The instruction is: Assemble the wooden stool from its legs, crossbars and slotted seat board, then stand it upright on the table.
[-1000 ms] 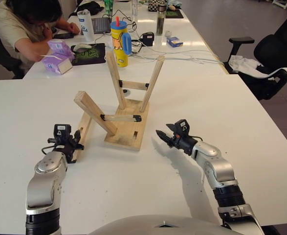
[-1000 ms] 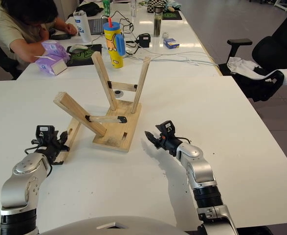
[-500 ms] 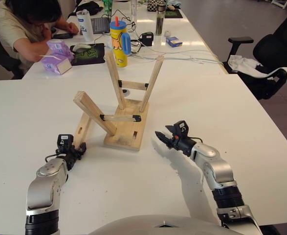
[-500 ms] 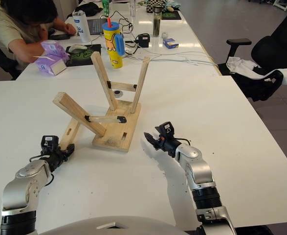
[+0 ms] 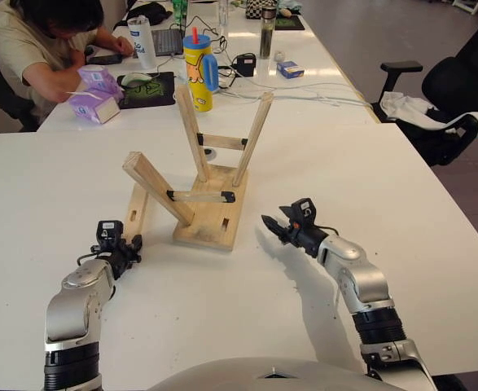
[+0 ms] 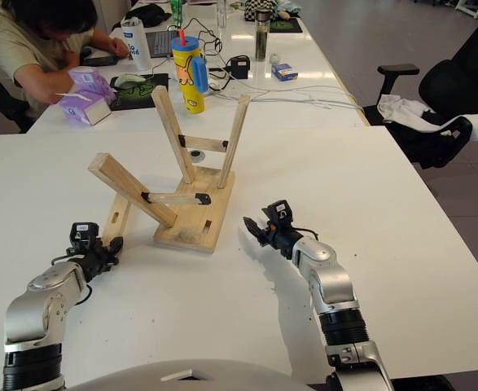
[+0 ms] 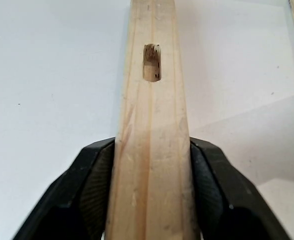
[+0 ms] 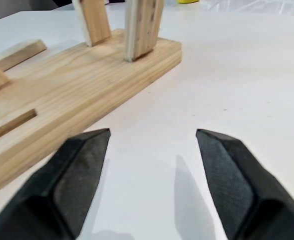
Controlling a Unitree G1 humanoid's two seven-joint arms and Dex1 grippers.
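Head view: stool part-built and upside down. Seat board (image 5: pixel 219 221) lies flat mid tabletop (image 5: pixel 369 187), w/ two legs (image 5: pixel 191 130) upright in it and joined by a crossbar (image 5: pixel 222 142). Third leg (image 5: pixel 157 187) leans tilted off the board's left side w/ a second crossbar (image 5: pixel 199 196) on it. Fourth leg (image 5: pixel 137 213) lies flat on the tabletop just left of the board. L gripper (image 5: pixel 127 247) is at its near end, L forearm low and elbow bent back. R gripper (image 5: pixel 268 228) sits low just beside the board's right edge, not touching, R arm stretched fwd and angled in. L wrist view: jaws clenched on the fourth leg, pads (image 7: pixel 99 185) pressed on both sides, its mortise hole (image 7: pixel 152 62) facing up beyond the grip. R wrist view: jaws spread wide, nothing between them, pointing at the board edge w/ an unfilled slot (image 8: pixel 12 125) near. Step, imo: fetching the last leg. Next prob needs lifting it, turning it upright and seating it in that slot + crossbar end, w/ the R taking the leg from the L.
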